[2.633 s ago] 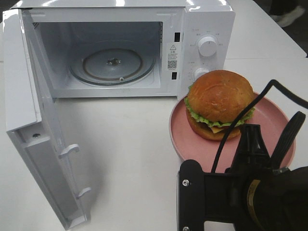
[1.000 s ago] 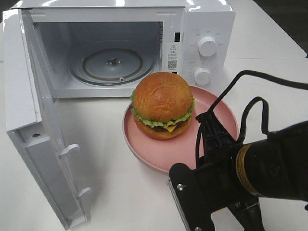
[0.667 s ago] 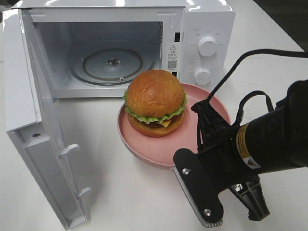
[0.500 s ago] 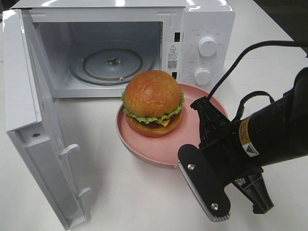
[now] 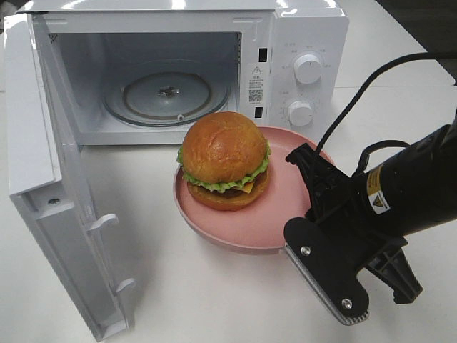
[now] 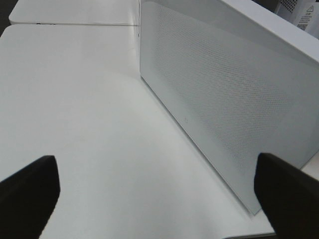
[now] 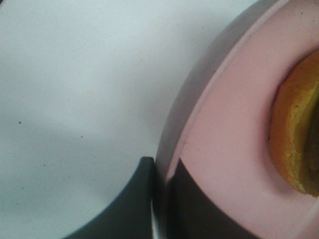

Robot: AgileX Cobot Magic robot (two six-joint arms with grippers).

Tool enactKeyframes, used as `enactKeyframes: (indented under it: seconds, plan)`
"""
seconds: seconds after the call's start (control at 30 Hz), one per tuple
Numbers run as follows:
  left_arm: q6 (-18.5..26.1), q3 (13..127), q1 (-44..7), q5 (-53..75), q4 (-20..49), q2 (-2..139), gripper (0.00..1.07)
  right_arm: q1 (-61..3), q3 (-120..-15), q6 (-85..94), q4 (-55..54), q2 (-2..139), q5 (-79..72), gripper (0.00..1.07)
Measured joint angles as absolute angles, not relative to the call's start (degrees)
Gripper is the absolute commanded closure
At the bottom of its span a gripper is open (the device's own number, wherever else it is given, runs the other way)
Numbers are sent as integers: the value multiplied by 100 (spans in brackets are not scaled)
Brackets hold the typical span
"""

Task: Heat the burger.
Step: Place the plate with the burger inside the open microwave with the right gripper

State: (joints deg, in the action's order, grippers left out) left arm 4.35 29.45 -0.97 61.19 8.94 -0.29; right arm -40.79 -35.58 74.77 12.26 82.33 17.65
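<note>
Fingers (image 7: pixel 129 209) of the right gripper (image 7: pixel 160 174) are clamped on the pink plate (image 5: pixel 235 229) bearing the burger (image 5: pixel 224 161), before the open microwave (image 5: pixel 307 36); left gripper (image 6: pixel 157 199) fingers are spread.

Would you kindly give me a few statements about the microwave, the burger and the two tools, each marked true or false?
1. The microwave door stands open. True.
2. The burger sits on the glass turntable. False: it sits on the pink plate, in front of the microwave.
3. The right tool is shut on the pink plate's rim. True.
4. The left tool is closed on the microwave door. False: it is wide open and holds nothing.
</note>
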Motion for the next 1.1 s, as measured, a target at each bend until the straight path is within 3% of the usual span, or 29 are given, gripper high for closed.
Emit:
enactKeyframes:
  seconds: [0.37,1.1]
  plan:
    - [435,2945,-97,6119,894,-29,8,-4074,-3718,7145,1455,8554,1341,107]
    - [435,2945,-97,6119,894,-29,8,-4074,-5380,6721,1467,10010,1283,107]
